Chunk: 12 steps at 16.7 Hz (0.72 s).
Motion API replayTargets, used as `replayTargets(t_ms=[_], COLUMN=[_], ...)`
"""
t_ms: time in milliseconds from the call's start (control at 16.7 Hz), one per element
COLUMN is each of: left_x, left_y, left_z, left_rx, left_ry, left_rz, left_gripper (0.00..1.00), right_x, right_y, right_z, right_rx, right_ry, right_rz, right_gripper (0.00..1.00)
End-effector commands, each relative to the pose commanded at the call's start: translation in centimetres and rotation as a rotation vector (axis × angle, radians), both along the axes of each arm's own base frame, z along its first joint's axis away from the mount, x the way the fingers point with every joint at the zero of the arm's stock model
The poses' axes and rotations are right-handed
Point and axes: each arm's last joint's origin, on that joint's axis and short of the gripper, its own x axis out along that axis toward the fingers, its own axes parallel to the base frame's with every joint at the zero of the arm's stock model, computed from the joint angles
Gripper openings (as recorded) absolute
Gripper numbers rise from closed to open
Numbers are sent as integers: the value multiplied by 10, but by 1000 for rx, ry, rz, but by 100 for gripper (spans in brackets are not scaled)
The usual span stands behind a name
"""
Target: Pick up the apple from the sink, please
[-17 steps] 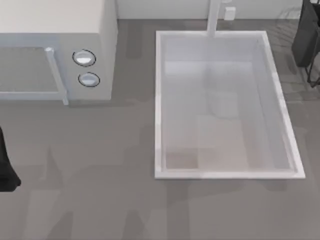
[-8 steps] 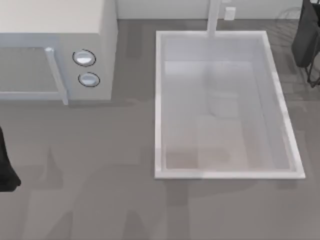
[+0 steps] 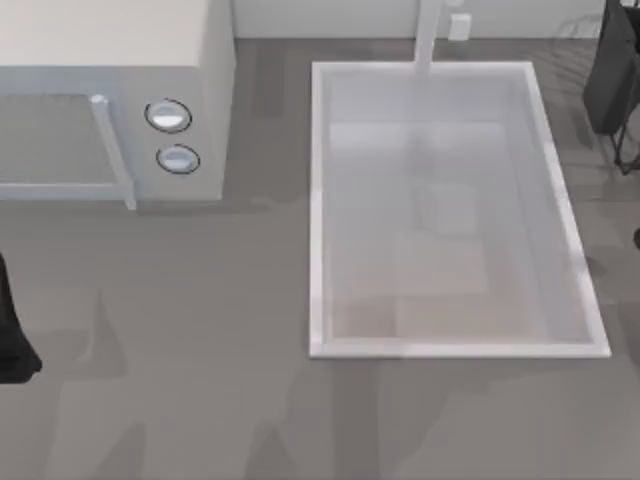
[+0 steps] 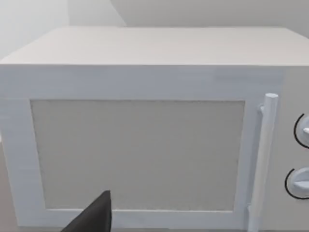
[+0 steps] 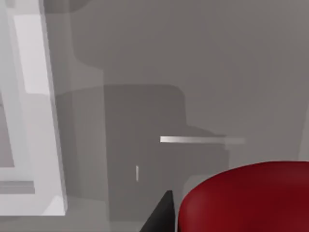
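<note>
Top view is showing the grey table point(image 3: 200, 330) spreading across the whole scene, its edges cut off on every side but the far one. The sink point(image 3: 318, 200) is sitting on the table's right half, a white basin with its faucet post point(image 3: 428, 35) rising at the far rim and running out of the picture. The microwave point(image 3: 205, 60) is standing at the far left, its body cropped, with 2 round knobs point(image 3: 169, 116) on its front and its door handle point(image 3: 112, 150) sticking out.

The left arm point(image 3: 12, 340) is sitting parked at the left edge, mostly cropped. In the left wrist view, 1 dark fingertip of the left gripper point(image 4: 94, 217) is poking in before the microwave door; I cannot tell its grip.

The right arm point(image 3: 612, 70) is hanging at the far right edge, largely cut off.

In the right wrist view the apple point(image 5: 246, 198) is looming close beside 1 dark finger point(image 5: 161, 215) of the right gripper, over the grey table outside the sink's rim; whether the fingers are clenching it is not visible.
</note>
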Motion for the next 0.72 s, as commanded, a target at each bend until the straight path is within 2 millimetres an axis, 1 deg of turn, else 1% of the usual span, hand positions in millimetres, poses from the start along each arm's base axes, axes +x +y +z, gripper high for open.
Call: replayTargets(t_ms=[60,240,720], left_x=[0,0,0], left_y=[0,0,0], left_z=[0,0,0], left_rx=[0,0,0], left_ry=[0,0,0], left_rz=[0,0,0], left_gripper=[100,100,100], right_x=[-1,-1,-1], right_y=[0,0,0], right_z=[-3,-3,-3], right_rx=[0,0,0], right_ry=[2,3,3], right_rz=[0,0,0], right_gripper=[0,0,60])
